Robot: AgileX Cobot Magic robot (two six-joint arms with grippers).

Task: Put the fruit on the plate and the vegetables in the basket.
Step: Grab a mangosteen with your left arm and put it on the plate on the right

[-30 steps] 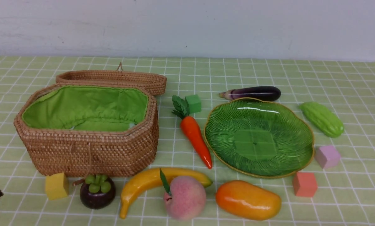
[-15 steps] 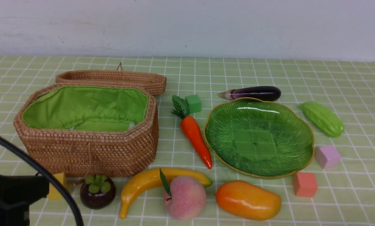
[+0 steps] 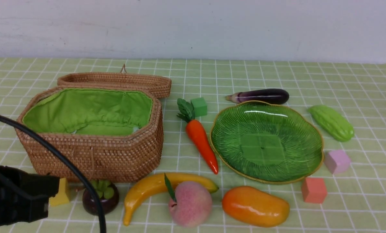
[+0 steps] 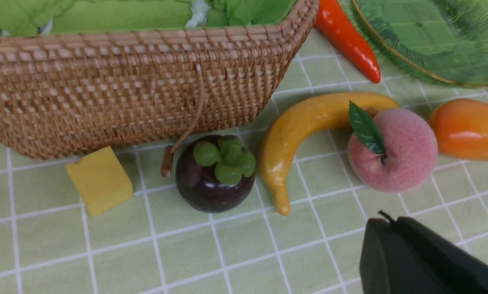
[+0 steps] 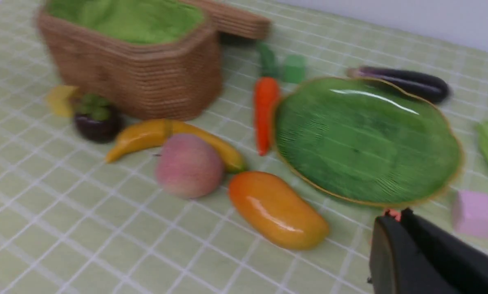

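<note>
The open wicker basket (image 3: 92,155) with green lining stands at the left. The green leaf-shaped plate (image 3: 231,136) sits right of centre with nothing on it. Along the front lie the mangosteen (image 4: 211,183), banana (image 3: 147,189), peach (image 3: 190,204) and mango (image 3: 255,206). The carrot (image 3: 201,140) lies between basket and plate, the eggplant (image 3: 261,96) behind the plate, the bitter gourd (image 3: 332,123) to its right. My left gripper (image 4: 387,220) is shut and holds nothing, hovering near the yellow cube. My right gripper (image 5: 395,216) is shut on nothing, above the cloth near the mango (image 5: 276,210).
Foam cubes lie about: yellow (image 3: 62,195) by the basket's front corner, green (image 3: 199,106) by the carrot leaves, lilac (image 3: 337,160) and salmon (image 3: 313,190) right of the plate. The basket lid (image 3: 115,81) lies open behind it. My left arm (image 3: 18,194) and its cable fill the lower left.
My left arm has moved into the front view from the lower left corner; it now covers part of the yellow cube, and its cable crosses the mangosteen. The objects have not moved.
</note>
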